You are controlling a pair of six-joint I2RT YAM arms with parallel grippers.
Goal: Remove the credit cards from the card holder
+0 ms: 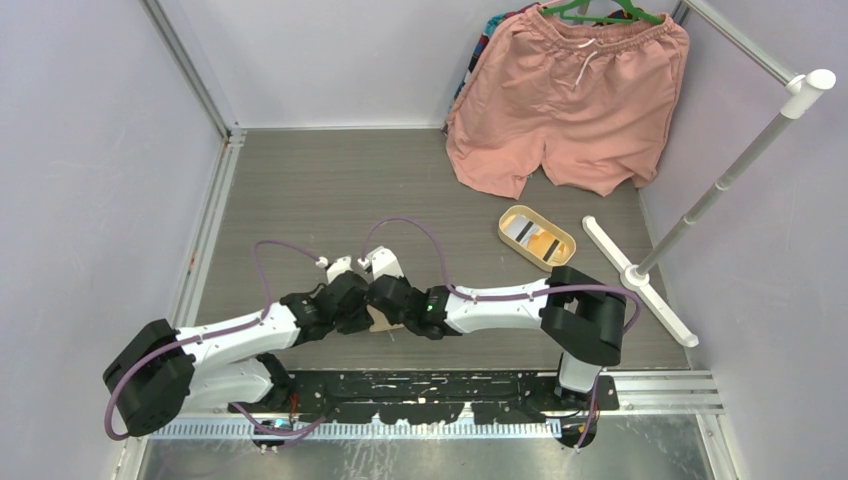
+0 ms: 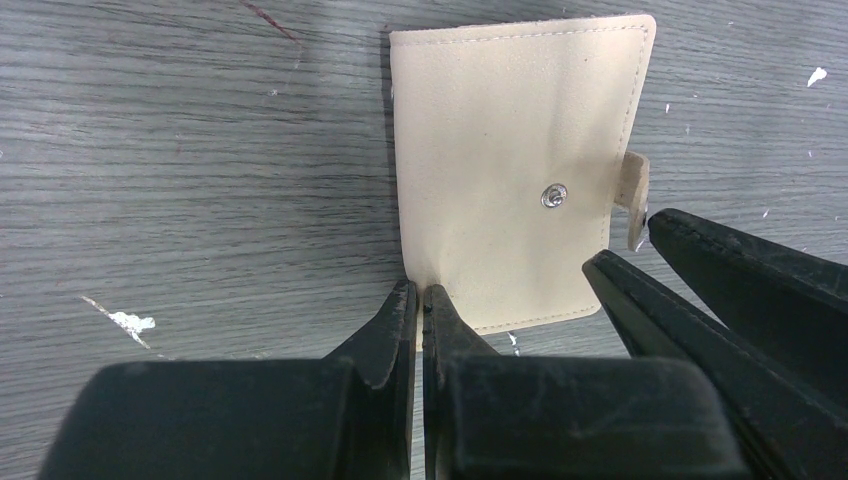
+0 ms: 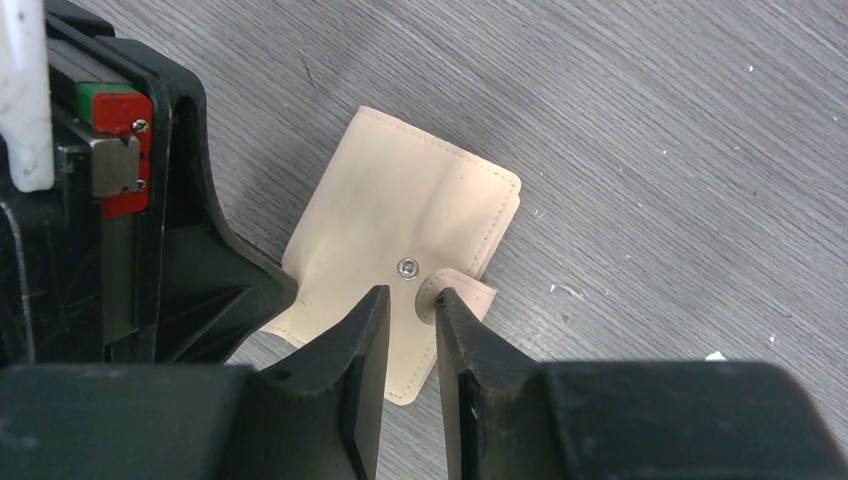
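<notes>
card holder (image 2: pixel 500 170) | tan-beige, folded shut, flat on table (image 2: pixel 150 150), snap tab (image 2: pixel 632 190) undone | orange-yellow credit card (image 1: pixel 548 243) | lying in oval tray (image 1: pixel 503 226)

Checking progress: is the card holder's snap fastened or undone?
Undone: the stud on the card holder shows bare, with the tab lying beside it.

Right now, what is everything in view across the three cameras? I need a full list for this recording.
card holder: one, beige, closed, flat on the table between the hands
credit cards: at least two, orange and pale, in the tray
tray: one, tan, oval, right of centre
shorts: one, pink, on a green hanger, back right
second garment: one, multicoloured, behind the shorts
rack: one, white, right side
table: one, grey woodgrain
left hand: black, shut on the card holder's corner
right hand: black, slightly open around the snap tab
</notes>
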